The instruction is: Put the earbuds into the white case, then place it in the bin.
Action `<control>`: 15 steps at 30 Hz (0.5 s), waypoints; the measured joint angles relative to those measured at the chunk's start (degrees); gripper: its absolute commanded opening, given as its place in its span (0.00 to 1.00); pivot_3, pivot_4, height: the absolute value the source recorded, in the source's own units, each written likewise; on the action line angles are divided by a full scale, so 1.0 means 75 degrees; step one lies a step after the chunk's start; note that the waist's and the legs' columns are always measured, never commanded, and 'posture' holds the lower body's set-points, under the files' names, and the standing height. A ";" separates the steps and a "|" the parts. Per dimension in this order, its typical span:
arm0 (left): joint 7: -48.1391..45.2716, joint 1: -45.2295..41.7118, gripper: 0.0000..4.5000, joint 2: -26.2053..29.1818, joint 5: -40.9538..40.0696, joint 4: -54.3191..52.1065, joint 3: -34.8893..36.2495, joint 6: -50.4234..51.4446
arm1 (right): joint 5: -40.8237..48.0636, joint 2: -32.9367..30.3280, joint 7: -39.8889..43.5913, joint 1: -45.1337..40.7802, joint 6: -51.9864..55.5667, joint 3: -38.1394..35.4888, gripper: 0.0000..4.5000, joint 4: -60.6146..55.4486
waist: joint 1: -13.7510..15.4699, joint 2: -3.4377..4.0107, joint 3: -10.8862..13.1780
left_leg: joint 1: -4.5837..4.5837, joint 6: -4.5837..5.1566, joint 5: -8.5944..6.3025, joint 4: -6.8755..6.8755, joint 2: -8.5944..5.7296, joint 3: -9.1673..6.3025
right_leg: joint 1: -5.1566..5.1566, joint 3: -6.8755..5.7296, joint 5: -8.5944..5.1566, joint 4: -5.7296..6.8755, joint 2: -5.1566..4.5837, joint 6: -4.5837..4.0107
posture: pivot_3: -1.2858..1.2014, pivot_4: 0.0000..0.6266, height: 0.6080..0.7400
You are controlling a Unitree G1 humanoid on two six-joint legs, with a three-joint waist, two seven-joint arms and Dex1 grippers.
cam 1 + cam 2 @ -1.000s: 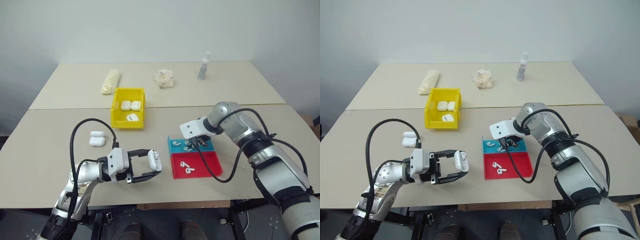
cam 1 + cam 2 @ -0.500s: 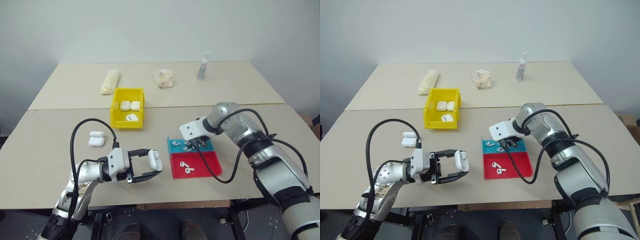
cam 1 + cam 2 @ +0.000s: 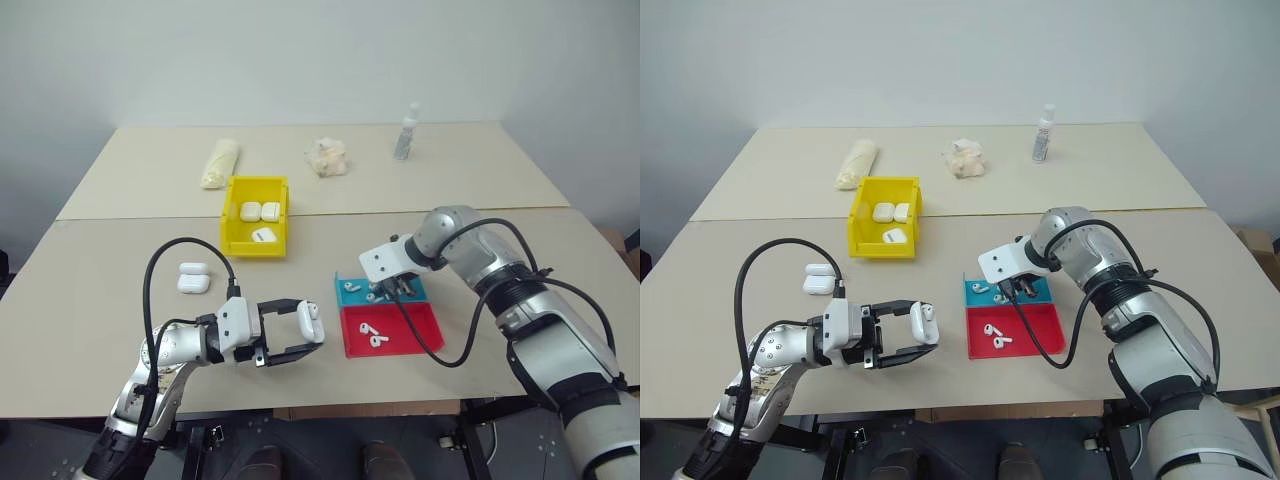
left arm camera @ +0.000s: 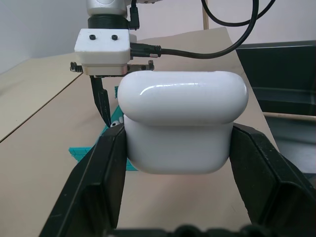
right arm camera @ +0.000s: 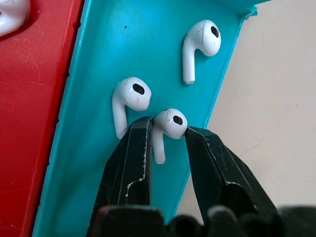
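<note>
The right gripper reaches down into the blue tray, its jaws part open around one of the earbuds. Left of that tray, the left gripper holds the white case clamped above the table; the bin stands beyond.

Both arms are built of rounded silver-grey metallic segments joined by black collars. The left arm carries a loose black cable looping up from the forearm to its wrist; the right arm has a similar black cable curving beneath it. Each wrist ends in a white boxy block, the right one bearing 2 dark screws, from which 2 black tapered fingers extend.
</note>
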 measured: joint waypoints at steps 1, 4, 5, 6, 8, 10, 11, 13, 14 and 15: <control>0.0000 0.0000 0.62 -0.0003 0.0000 0.0000 0.0000 0.0000 | 0.0000 0.0000 0.0002 0.0000 0.0000 0.0000 0.23 0.0001 | 0.0001 0.0000 0.0000 | 0.0000 0.0000 0.0000 0.0000 0.0000 0.0000 | 0.0000 0.0000 0.0000 0.0000 0.0000 0.0000 | 0.52 0.24 1.00; 0.0000 0.0000 0.62 -0.0015 0.0001 0.0001 -0.0003 0.0000 | 0.0003 -0.0001 0.0002 0.0002 -0.0003 -0.0004 0.20 -0.0006 | 0.0001 0.0000 -0.0001 | 0.0003 0.0000 0.0000 0.0000 0.0000 0.0000 | 0.0004 0.0000 0.0000 0.0000 0.0000 0.0000 | 0.52 0.24 1.00; 0.0000 0.0000 0.62 -0.0015 0.0001 0.0001 -0.0003 0.0000 | 0.0002 -0.0003 0.0001 0.0009 -0.0003 -0.0004 0.20 -0.0012 | 0.0002 0.0000 -0.0001 | 0.0004 0.0000 0.0000 0.0000 0.0000 0.0000 | 0.0004 0.0000 0.0000 0.0000 0.0000 0.0000 | 0.52 0.24 1.00; 0.0000 0.0000 0.62 -0.0015 0.0001 0.0001 -0.0003 0.0000 | 0.0001 -0.0005 -0.0002 0.0014 -0.0003 -0.0005 0.20 -0.0020 | 0.0002 0.0000 -0.0002 | 0.0004 0.0000 0.0000 0.0000 0.0000 0.0000 | 0.0004 0.0000 0.0000 0.0000 0.0000 0.0000 | 0.52 0.24 1.00; 0.0000 0.0000 0.62 -0.0016 0.0001 0.0001 -0.0003 0.0000 | -0.0001 -0.0005 -0.0016 0.0022 -0.0003 -0.0008 0.20 -0.0031 | 0.0001 0.0001 -0.0002 | 0.0005 0.0000 0.0000 0.0000 0.0000 0.0000 | 0.0005 0.0000 0.0000 0.0000 0.0000 0.0000 | 0.52 0.24 1.00; -0.0001 0.0000 0.62 -0.0017 0.0001 0.0001 -0.0003 0.0000 | -0.0002 -0.0005 -0.0026 0.0027 -0.0002 -0.0009 0.20 -0.0035 | 0.0000 0.0001 -0.0003 | 0.0006 0.0001 0.0000 0.0000 0.0000 0.0000 | 0.0005 0.0001 0.0000 0.0000 0.0000 0.0000 | 0.52 0.24 1.00; -0.0002 0.0000 0.62 -0.0018 0.0001 0.0001 -0.0003 -0.0001 | -0.0004 -0.0005 -0.0031 0.0029 0.0000 -0.0011 0.20 -0.0037 | 0.0000 0.0001 -0.0003 | 0.0006 0.0000 0.0000 0.0000 0.0000 0.0000 | 0.0005 0.0001 0.0000 0.0000 0.0000 0.0000 | 0.52 0.24 1.00; -0.0003 -0.0001 0.62 -0.0027 0.0001 0.0002 -0.0003 -0.0001 | -0.0003 -0.0007 -0.0053 0.0040 0.0021 -0.0029 0.20 -0.0056 | 0.0001 0.0001 -0.0003 | 0.0006 0.0001 0.0000 0.0000 0.0000 0.0000 | 0.0005 0.0001 0.0000 0.0000 0.0000 0.0000 | 0.52 0.24 1.00; -0.0003 -0.0004 0.62 -0.0043 0.0001 0.0002 -0.0003 -0.0001 | 0.0006 -0.0013 -0.0073 0.0061 0.0055 -0.0055 0.20 -0.0096 | 0.0001 0.0001 -0.0003 | 0.0006 0.0001 0.0000 0.0000 0.0000 0.0000 | 0.0005 0.0001 0.0000 0.0000 0.0000 0.0000 | 0.52 0.24 1.00; -0.0003 -0.0021 0.62 -0.0080 -0.0001 0.0002 -0.0003 -0.0001 | 0.0025 -0.0026 -0.0106 0.0117 0.0135 -0.0132 0.20 -0.0173 | 0.0002 0.0001 -0.0003 | 0.0005 0.0001 0.0000 0.0000 0.0000 0.0000 | 0.0004 0.0001 0.0000 0.0000 0.0000 0.0000 | 0.52 0.24 1.00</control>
